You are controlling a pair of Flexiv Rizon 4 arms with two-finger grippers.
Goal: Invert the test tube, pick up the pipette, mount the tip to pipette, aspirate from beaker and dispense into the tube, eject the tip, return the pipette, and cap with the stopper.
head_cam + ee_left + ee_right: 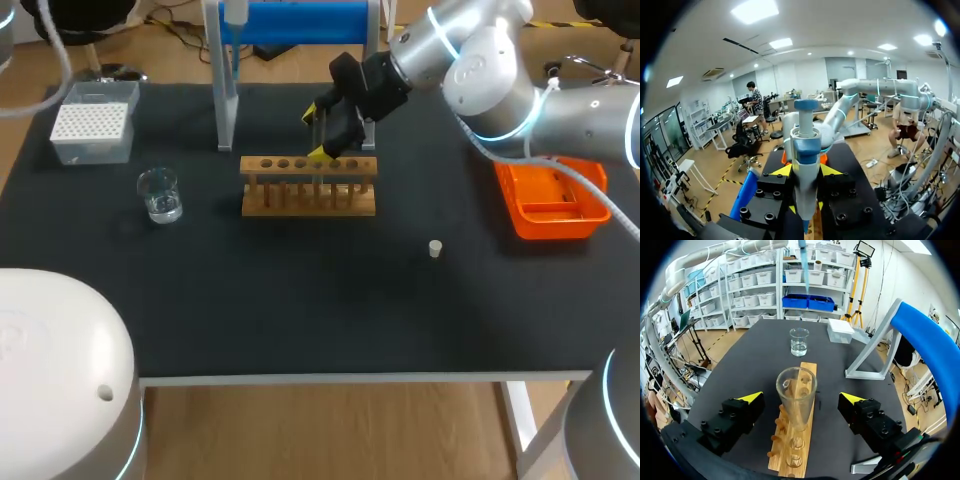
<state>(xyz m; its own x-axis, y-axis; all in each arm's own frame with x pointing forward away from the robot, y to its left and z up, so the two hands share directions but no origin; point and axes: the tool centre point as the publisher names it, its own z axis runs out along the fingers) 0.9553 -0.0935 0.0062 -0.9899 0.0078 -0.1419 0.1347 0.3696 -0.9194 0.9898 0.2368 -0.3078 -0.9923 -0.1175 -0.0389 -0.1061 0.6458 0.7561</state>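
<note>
A clear test tube (796, 390) stands mouth up in the wooden rack (802, 440), between the fingers of my right gripper (801, 398). That gripper is open and neither finger touches the glass. From above, my right gripper (313, 135) hangs over the rack (308, 200) at mid-table. My left gripper (806, 171) is shut on a blue and white pipette (805, 150), held upright and high off the table. The water beaker (160, 195) sits left of the rack. A small white stopper (435, 248) lies right of the rack, toward the front.
A white tip box (92, 122) sits at the back left. The blue-topped pipette stand (300, 20) rises behind the rack. An orange tray (550, 200) lies at the right edge, under my right arm.
</note>
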